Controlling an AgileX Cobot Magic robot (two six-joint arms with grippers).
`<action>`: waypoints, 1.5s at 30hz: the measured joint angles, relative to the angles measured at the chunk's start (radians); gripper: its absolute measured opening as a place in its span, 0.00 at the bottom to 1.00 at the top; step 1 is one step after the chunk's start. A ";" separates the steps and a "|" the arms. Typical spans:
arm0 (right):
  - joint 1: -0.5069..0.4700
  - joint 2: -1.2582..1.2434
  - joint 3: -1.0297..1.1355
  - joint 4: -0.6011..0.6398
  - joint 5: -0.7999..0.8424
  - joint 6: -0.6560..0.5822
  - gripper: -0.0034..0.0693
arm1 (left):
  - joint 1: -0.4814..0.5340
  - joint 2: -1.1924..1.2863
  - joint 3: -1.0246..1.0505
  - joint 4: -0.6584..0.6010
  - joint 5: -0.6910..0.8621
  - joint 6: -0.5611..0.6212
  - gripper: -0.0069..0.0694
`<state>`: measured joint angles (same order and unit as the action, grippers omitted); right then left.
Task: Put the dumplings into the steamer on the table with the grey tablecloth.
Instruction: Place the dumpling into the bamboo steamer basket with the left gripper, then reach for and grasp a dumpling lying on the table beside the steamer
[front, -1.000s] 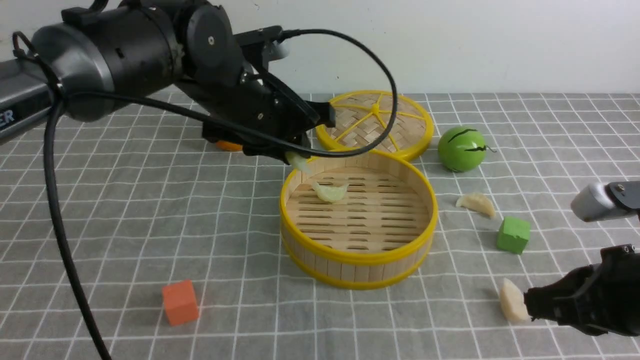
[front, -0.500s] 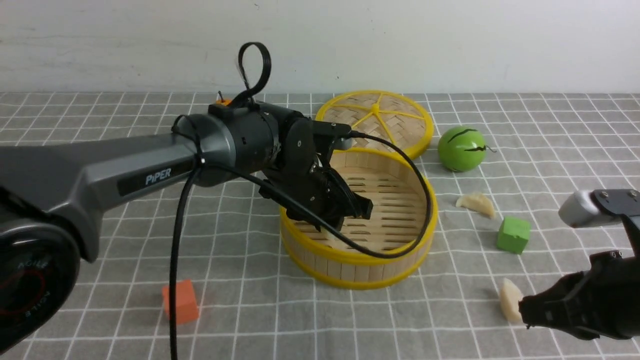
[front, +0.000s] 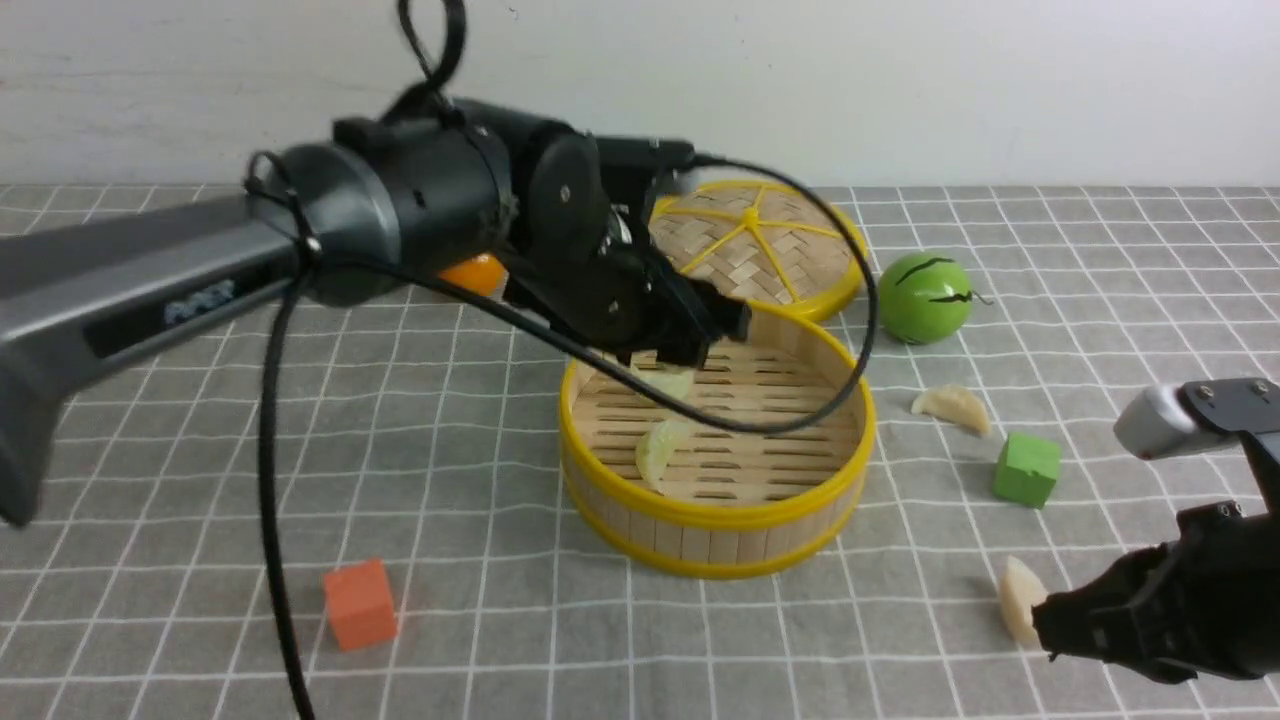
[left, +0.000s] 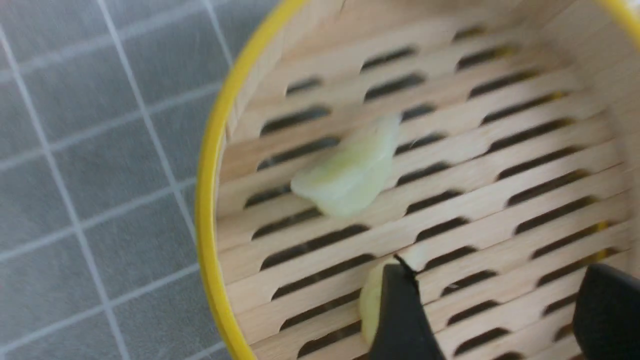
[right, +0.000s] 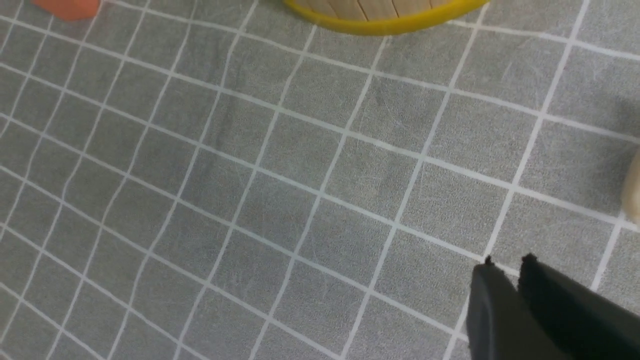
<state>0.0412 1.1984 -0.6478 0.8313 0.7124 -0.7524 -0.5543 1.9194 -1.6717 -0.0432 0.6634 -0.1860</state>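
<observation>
The steamer (front: 715, 520) stands mid-table on the grey tablecloth (front: 200, 450). Two pale green dumplings lie on its slatted floor: one (front: 660, 452) near the front left wall, one (front: 668, 381) partly under my left gripper (front: 712, 338). That gripper hovers open and empty over the steamer's back left. In the left wrist view its jaws (left: 500, 285) stand wide apart over the slats, with one dumpling (left: 350, 172) ahead and the other (left: 369, 300) behind one finger. Two cream dumplings (front: 952, 406) (front: 1020, 598) lie on the cloth at right. My right gripper (front: 1045, 622) is shut beside the nearer one (right: 634, 195).
The woven lid (front: 770, 240) lies behind the steamer. A green striped ball (front: 923, 297) sits to its right. A green cube (front: 1027, 468) lies between the cream dumplings. An orange cube (front: 360, 603) is front left, and an orange object (front: 472, 272) shows behind my left arm.
My left gripper carried a green dumpling down into the steamer, let it go, and has risen open. Two green dumplings now lie inside. The right gripper edged slightly left.
</observation>
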 joint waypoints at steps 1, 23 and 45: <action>0.000 0.000 -0.004 -0.005 0.000 0.006 0.24 | 0.000 -0.042 -0.007 0.010 0.015 0.000 0.63; 0.000 0.200 -0.114 -0.367 -0.159 0.446 0.65 | 0.000 -1.160 0.849 0.355 -0.090 -0.048 0.07; 0.104 0.507 -0.213 -0.492 -0.293 0.459 0.37 | 0.000 -1.513 1.306 0.475 -0.459 -0.101 0.07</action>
<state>0.1456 1.7059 -0.8609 0.3393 0.4195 -0.2934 -0.5543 0.4067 -0.3661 0.4321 0.2049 -0.2873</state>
